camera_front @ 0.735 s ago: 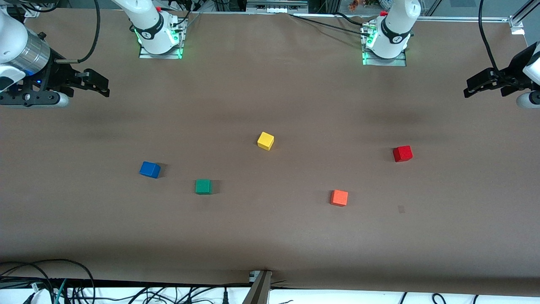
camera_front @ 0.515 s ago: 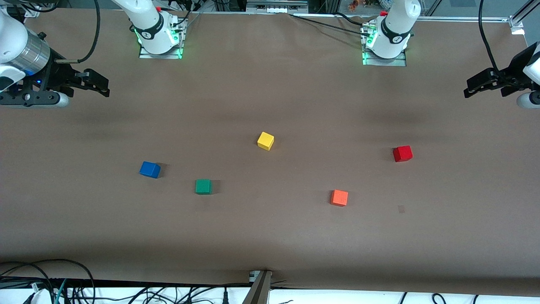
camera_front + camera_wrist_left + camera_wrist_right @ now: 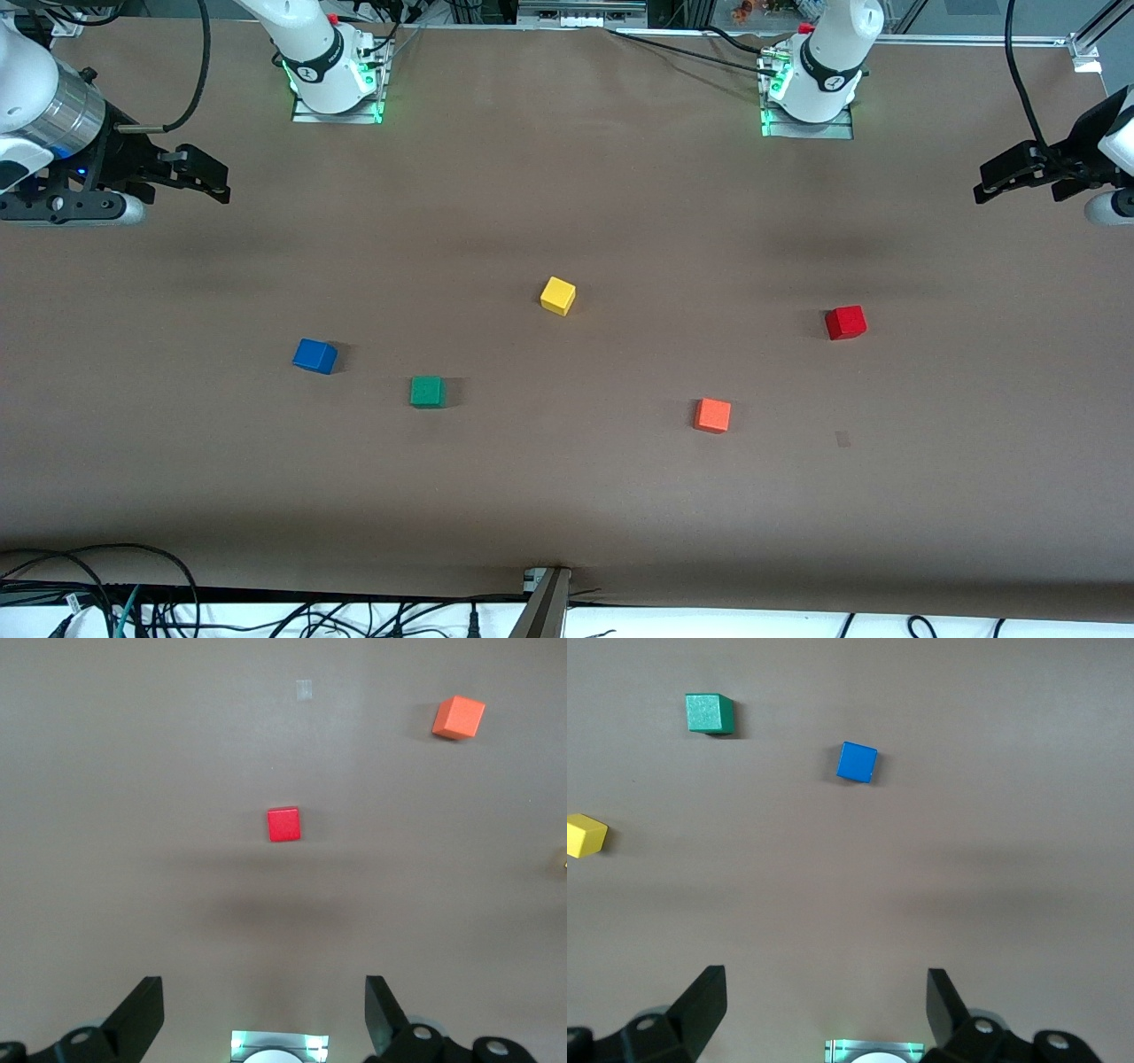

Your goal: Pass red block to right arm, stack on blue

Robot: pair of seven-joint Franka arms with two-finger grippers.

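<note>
Change: nothing is shifting since before; your blocks are sitting put.
Left pincer [image 3: 264, 1014]: spread, hanging over bare tabletop [image 3: 567, 496], red block [image 3: 845, 322] untouched.
Right pincer [image 3: 826, 1010]: spread, waiting above bare tabletop.

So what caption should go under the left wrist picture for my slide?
Open left gripper hangs over the brown table, red block and orange block below.
</note>
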